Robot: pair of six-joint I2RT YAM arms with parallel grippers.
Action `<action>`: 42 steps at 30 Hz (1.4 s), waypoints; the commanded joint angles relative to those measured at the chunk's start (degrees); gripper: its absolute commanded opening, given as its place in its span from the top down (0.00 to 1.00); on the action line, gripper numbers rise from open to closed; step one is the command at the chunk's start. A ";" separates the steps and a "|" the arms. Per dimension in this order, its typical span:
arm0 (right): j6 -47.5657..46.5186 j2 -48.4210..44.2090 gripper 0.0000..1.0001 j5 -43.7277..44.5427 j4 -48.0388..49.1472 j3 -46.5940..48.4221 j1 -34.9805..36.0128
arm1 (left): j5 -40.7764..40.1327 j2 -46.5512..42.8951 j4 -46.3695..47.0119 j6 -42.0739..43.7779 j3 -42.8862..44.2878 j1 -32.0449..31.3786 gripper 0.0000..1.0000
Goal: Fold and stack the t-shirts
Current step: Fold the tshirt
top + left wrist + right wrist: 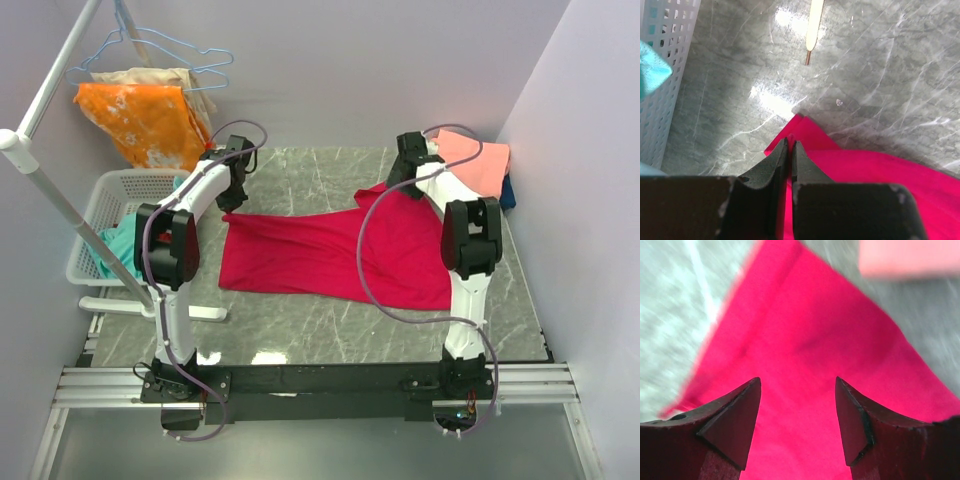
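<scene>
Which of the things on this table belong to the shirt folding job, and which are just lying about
Job: red t-shirt, pink t-shirt, dark blue t-shirt.
Lying about: orange blotched cloth, white basket, teal cloth in the basket.

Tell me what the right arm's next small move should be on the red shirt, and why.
Probably lower the right tool and close it on the red t-shirt. Its jaws stand open over the cloth, holding nothing, while the left tool is shut on the shirt's left corner; folding likely needs both grips.
</scene>
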 commanded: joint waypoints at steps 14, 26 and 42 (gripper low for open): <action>3.11 15.10 0.32 0.87 2.02 25.65 -0.16 | 0.63 -1.23 -0.72 0.14 2.70 -0.72 0.99; 7.85 16.33 0.33 5.44 -5.27 28.90 -2.80 | 0.80 -1.05 -0.73 0.23 2.53 -0.72 0.99; 9.44 20.64 0.41 -7.38 -8.96 34.44 -6.84 | 0.19 -1.23 -1.25 -0.03 3.14 -0.72 0.99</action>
